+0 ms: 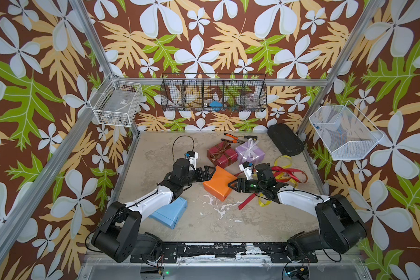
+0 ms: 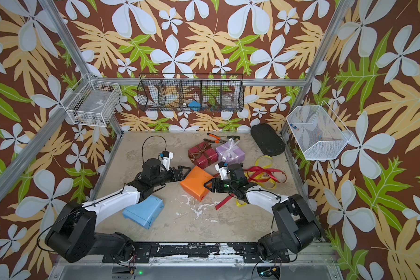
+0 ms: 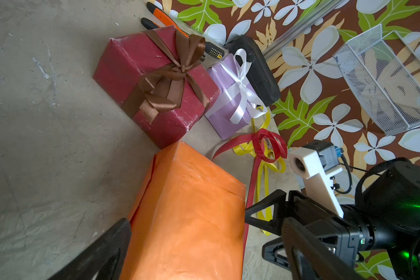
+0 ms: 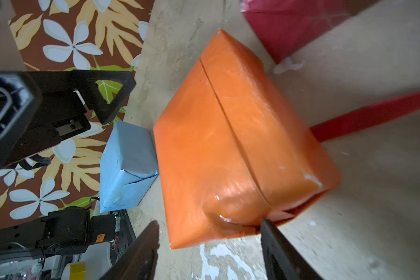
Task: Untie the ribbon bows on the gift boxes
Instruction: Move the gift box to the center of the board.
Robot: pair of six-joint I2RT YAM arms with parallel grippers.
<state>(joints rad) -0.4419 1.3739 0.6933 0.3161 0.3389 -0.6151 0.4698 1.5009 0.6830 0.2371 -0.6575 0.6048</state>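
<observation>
My left gripper gapes wide, the orange box between its jaws. My right gripper straddles the box's other end; I cannot tell if it clamps.

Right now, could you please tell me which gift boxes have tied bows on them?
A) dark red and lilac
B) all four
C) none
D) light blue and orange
A: the dark red box carries a tied brown bow and the lilac box a white bow, while the orange box and light blue box are bare.
</observation>
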